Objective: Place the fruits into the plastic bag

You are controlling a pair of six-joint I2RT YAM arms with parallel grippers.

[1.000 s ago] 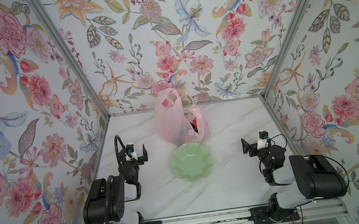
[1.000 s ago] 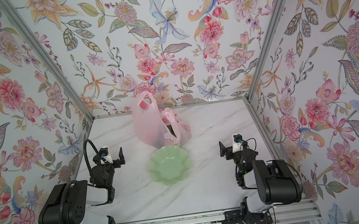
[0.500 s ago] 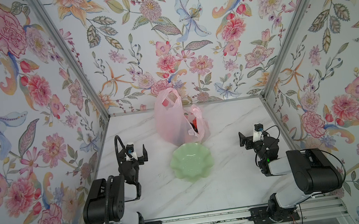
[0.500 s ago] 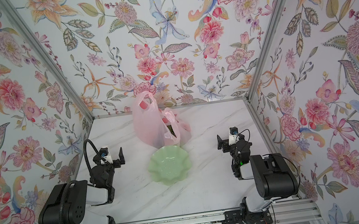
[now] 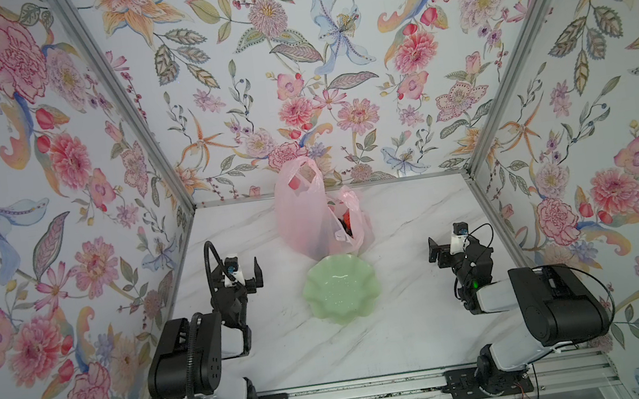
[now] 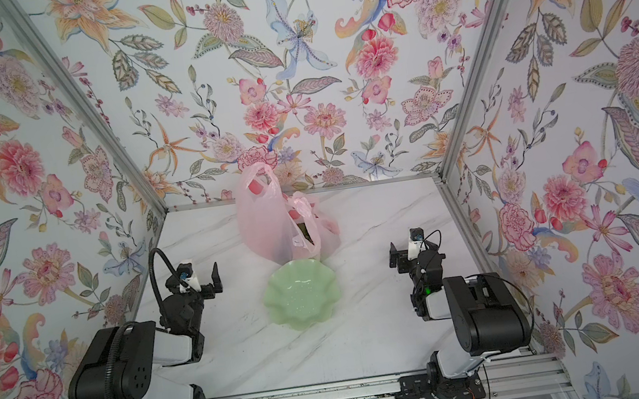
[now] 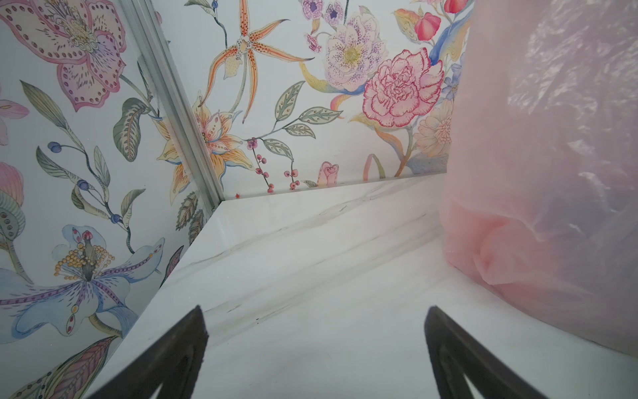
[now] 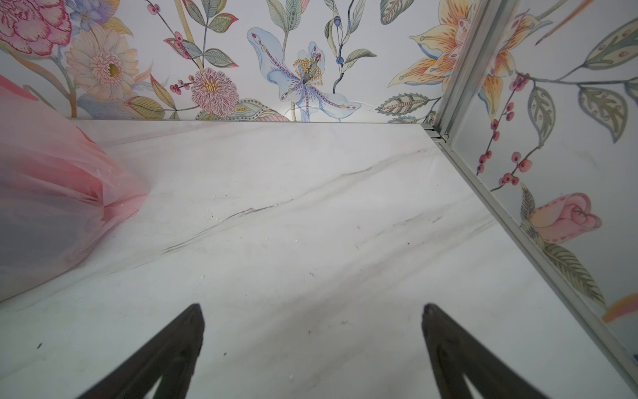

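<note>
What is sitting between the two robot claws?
The empty green dish sits between the left gripper and the right gripper; both top views show it.

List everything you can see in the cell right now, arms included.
plastic bag: one, translucent pink, back centre of the table, mouth open
fruits: count unclear, red and dark pieces showing, inside the bag
dish: one, pale green, scalloped, empty, just in front of the bag
table: one, white marble
walls: three, floral print, around the table
left arm: one, black and white, left of the dish, jaws open, holding nothing
right arm: one, black and white, right of the dish, jaws open, holding nothing
</note>
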